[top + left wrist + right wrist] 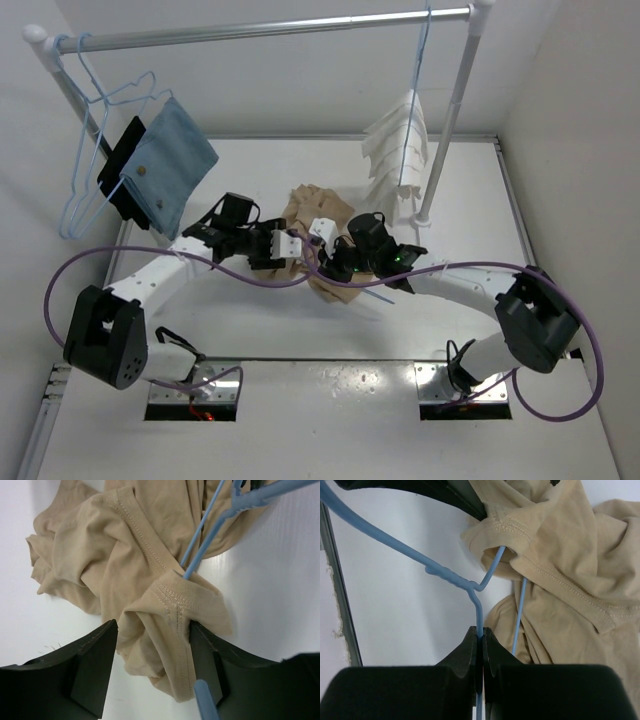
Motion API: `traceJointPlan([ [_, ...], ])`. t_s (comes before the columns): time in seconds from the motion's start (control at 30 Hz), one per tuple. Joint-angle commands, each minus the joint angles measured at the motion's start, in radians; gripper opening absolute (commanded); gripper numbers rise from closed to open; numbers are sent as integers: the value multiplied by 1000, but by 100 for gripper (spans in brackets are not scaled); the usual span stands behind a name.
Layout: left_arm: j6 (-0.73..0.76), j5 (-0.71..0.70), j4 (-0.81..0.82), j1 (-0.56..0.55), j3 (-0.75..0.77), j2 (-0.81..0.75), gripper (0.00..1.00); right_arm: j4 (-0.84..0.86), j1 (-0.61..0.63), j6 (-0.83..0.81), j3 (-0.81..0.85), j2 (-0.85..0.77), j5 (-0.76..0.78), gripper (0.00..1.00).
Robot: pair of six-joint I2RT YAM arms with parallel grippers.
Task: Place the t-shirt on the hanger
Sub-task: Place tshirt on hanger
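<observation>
The tan t-shirt point(318, 212) lies crumpled on the white table between the two arms. The pale-blue wire hanger point(395, 545) has one arm threaded into a seamed opening of the t-shirt point(560, 550). My right gripper point(480, 632) is shut on the hanger's wire just below its twisted neck. My left gripper point(154, 625) is open, with a bunched, stitched fold of the t-shirt point(100, 550) lying between its jaws. That fold touches the right finger and stands clear of the left one. The hanger point(210, 525) pokes out of this fold. In the top view both grippers point(300, 243) point(340, 262) meet over the shirt.
A clothes rail point(270, 28) spans the back. Spare blue hangers point(100, 110), a light-blue cloth point(170, 160) and a black item point(122, 165) hang at its left end. A white ribbed cloth point(400, 140) hangs beside the right post point(450, 120).
</observation>
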Motion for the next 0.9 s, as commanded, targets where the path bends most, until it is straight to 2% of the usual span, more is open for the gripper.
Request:
traceJointPlan([
  [0.0, 70, -48, 27, -10, -23, 35, 65, 146, 20, 11, 20, -34, -65, 0],
  [0.13, 160, 10, -28, -10, -47, 55, 66, 172, 20, 22, 11, -34, -65, 0],
  [0.3, 196, 119, -100, -10, -47, 110, 67, 193, 29, 42, 2, -14, -65, 0],
  [0.37, 184, 162, -125, 16, -18, 124, 67, 204, 29, 42, 2, -14, -56, 0],
  [0.5, 173, 334, -191, 101, 11, 124, 67, 195, 29, 42, -8, -14, -45, 0],
  [0.6, 147, 348, -191, 110, 11, 144, 69, 185, 29, 33, 3, 4, -45, 0],
  [0.73, 44, 406, -100, 130, 22, 155, 69, 176, 29, 33, 14, 15, -45, 0],
  [0.87, 82, 444, -100, 173, 42, 173, 69, 147, 29, 22, 14, 26, -45, 0],
])
